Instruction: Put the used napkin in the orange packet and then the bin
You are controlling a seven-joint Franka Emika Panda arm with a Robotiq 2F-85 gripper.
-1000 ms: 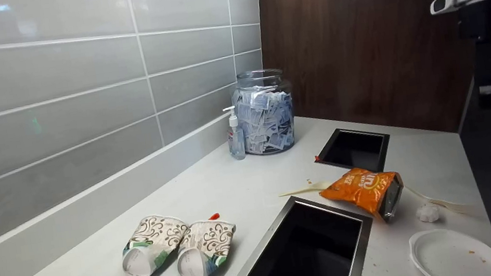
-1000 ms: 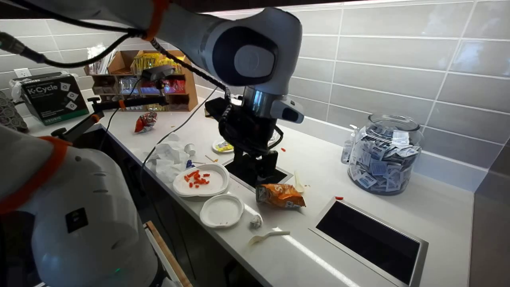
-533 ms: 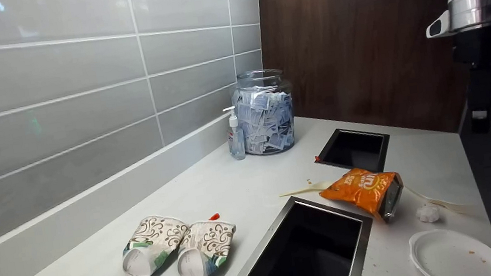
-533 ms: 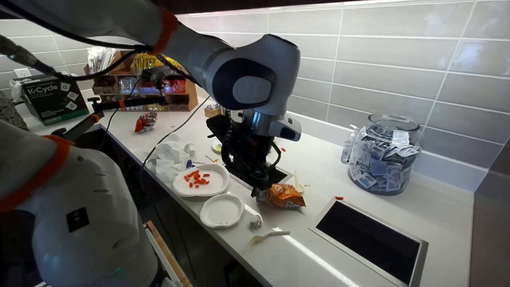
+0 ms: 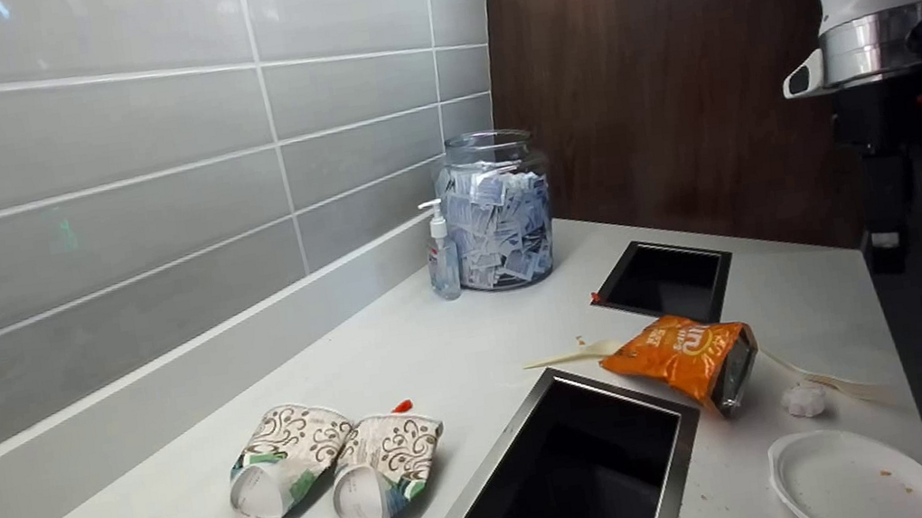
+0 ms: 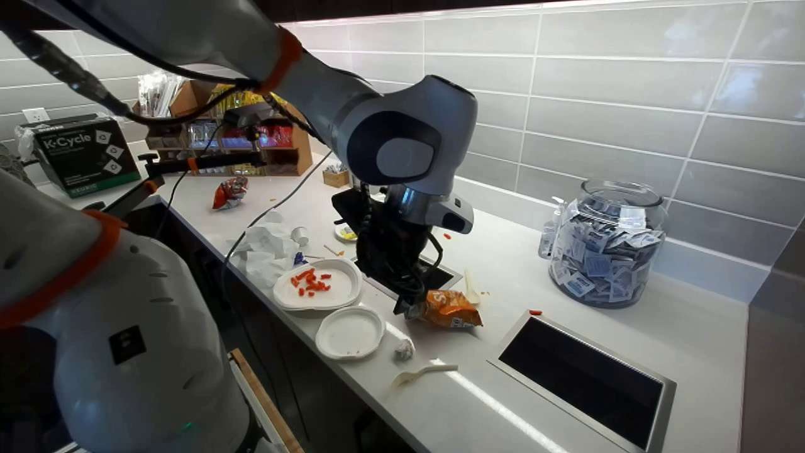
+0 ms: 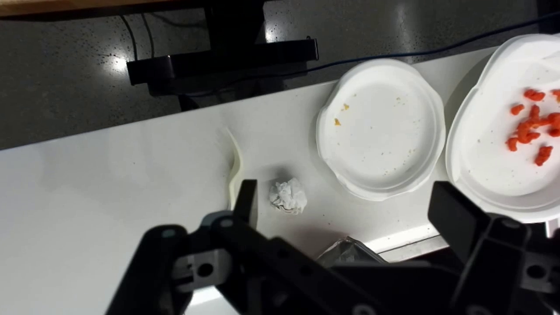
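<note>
The used napkin, a crumpled white ball, lies on the counter in both exterior views point(image 5: 804, 400) point(image 6: 404, 349) and in the wrist view point(image 7: 288, 196). The orange packet point(image 5: 677, 359) lies on its side near it, its silvery open end facing the napkin; it also shows in an exterior view point(image 6: 449, 309), and only its silvery mouth point(image 7: 350, 253) shows in the wrist view. Two dark rectangular bin openings with metal rims point(image 5: 480, 481) point(image 6: 662, 402) are set in the counter. My gripper point(image 7: 343, 194) is wide open and empty, above the packet's open end; the napkin appears nearer its left finger.
A white plate with crumbs point(image 6: 350, 333) and one with orange-red snacks point(image 6: 317, 286) stand beside the napkin. A fork point(image 6: 421, 373) lies near the counter's edge. Crushed cups point(image 5: 382, 467), a glass jar point(image 6: 610, 245) and a pump bottle point(image 5: 442, 257) stand further off.
The arm has come down toward the counter, close to the packet's open end, and shifted left in an exterior view. The napkin and packet have not moved.
</note>
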